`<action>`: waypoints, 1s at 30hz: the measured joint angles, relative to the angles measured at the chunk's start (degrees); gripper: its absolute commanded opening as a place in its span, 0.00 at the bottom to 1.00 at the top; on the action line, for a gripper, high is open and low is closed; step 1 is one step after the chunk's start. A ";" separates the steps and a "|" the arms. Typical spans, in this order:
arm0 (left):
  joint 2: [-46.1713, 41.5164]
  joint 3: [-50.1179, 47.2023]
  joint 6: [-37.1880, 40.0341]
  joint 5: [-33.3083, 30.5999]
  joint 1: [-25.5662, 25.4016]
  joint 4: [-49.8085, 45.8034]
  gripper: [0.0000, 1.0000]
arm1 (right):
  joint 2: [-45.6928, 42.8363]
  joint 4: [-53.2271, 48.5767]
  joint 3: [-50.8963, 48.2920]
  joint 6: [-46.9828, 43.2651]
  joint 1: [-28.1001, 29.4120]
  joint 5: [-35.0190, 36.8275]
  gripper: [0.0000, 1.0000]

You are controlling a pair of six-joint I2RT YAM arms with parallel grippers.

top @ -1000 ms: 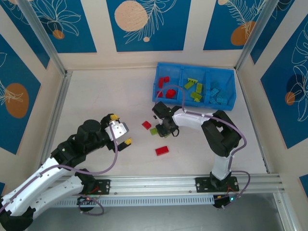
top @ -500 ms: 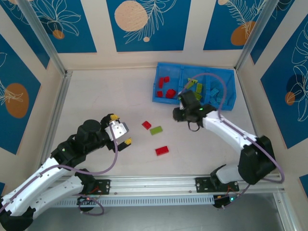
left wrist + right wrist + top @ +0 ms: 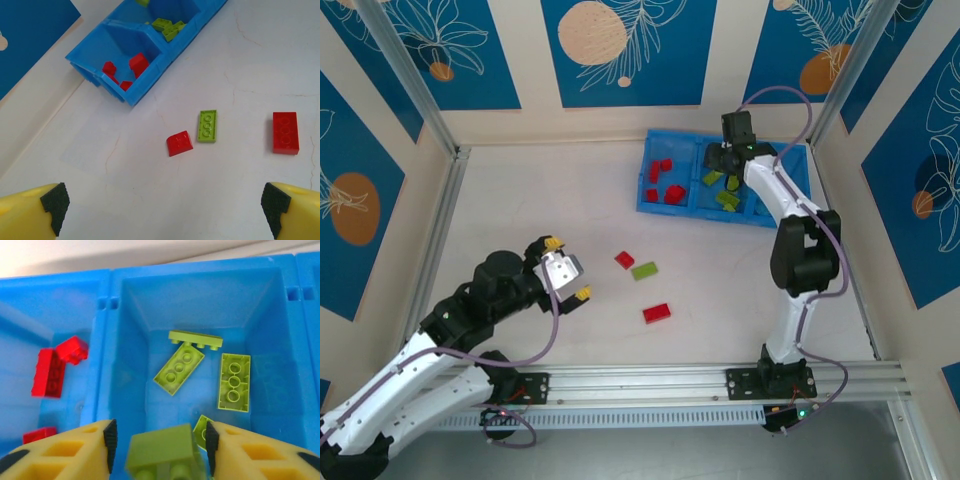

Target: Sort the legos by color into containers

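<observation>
The blue bin [image 3: 645, 190] stands at the back right with three compartments. My right gripper [image 3: 725, 160] hovers over its middle one, jaws open. A blurred lime green brick [image 3: 162, 450] sits loose between the pads of the right gripper [image 3: 157, 440], with a gap on its left side. Below lie other green legos [image 3: 179, 368]. Red legos [image 3: 48, 372] fill the left compartment. On the table lie a small red brick [image 3: 179, 143], a green plate [image 3: 207, 126] and a long red brick [image 3: 285, 132]. My left gripper [image 3: 162, 207] stands wide open, short of them.
The bin's dividing wall [image 3: 102, 365] runs just left of the right gripper. The three loose bricks [image 3: 644, 270] lie mid-table between the arms. Aluminium frame rails [image 3: 440, 230] and patterned walls border the table.
My right arm has swung from the table middle up to the bin's middle compartment carrying a green brick, and its jaws have just parted. The left arm has barely moved.
</observation>
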 measured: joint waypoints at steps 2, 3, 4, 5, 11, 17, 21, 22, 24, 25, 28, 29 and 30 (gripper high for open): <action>-0.20 0.00 -0.02 -0.20 0.02 -0.02 1.00 | 0.70 -2.34 1.75 0.17 -0.39 0.04 0.67; -0.31 0.00 -0.02 -0.35 0.04 -0.07 1.00 | 0.20 -3.65 2.03 0.39 -0.52 0.11 0.67; -0.37 0.00 -0.02 -0.35 0.07 -0.13 1.00 | -0.50 -4.63 2.03 0.59 -0.48 0.11 0.67; -0.39 0.00 -0.02 -0.35 0.09 -0.13 1.00 | -1.27 -5.53 1.92 0.70 -0.28 0.13 0.67; -0.17 0.00 0.00 -0.33 0.09 -0.13 1.00 | -16.44 -7.43 -8.96 1.16 6.56 0.35 0.75; 0.48 0.00 0.00 -0.31 0.09 -0.13 1.00 | -28.72 -9.16 -21.03 1.66 26.51 0.98 0.93; 0.96 0.00 -0.02 -0.15 0.15 -0.13 1.00 | -24.41 -13.22 -22.99 3.56 34.64 0.17 0.97; 1.18 0.00 0.00 0.11 0.22 -0.11 1.00 | -22.77 -13.90 -23.12 3.78 35.45 -0.04 0.98; 1.53 0.00 0.00 0.55 0.42 -0.13 1.00 | -18.10 -15.15 -23.12 3.89 36.61 -0.59 0.99; 1.62 0.00 -0.02 0.72 0.48 -0.13 1.00 | -15.58 -15.82 -22.95 3.87 36.85 -0.98 0.99; 1.90 0.00 0.00 0.79 0.55 -0.15 1.00 | -8.31 -16.90 -22.18 3.43 36.94 -2.01 1.00; 1.88 0.00 0.00 0.76 0.59 -0.15 1.00 | -6.43 -16.94 -21.97 3.10 36.81 -2.43 1.00; 1.84 0.00 0.00 0.76 0.61 -0.15 1.00 | -4.55 -17.03 -21.62 2.80 36.68 -2.95 1.00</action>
